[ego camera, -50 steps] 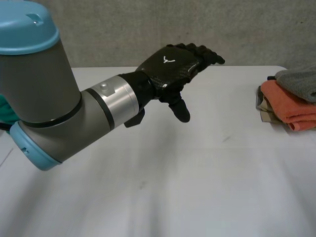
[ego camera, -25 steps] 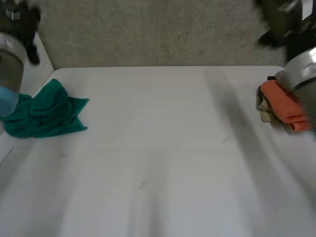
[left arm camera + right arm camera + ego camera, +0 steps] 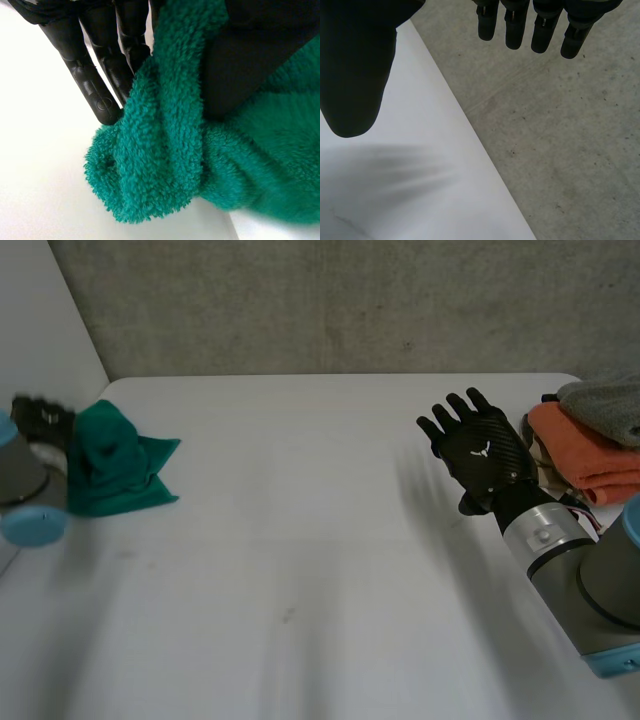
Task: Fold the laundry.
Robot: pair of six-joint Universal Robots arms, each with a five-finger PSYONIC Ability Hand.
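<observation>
The white surface [image 3: 300, 540] carries a bunched green towel [image 3: 120, 465] by its left edge and a stack [image 3: 585, 455] of folded cloths at its far right corner.

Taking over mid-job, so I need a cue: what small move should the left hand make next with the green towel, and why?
Probably lift the crumpled green terry towel and draw it toward the bare middle of the white table. The left hand pinches a bunched fold of it near the left edge, and the open right hand hovers free to take a second corner.
</observation>
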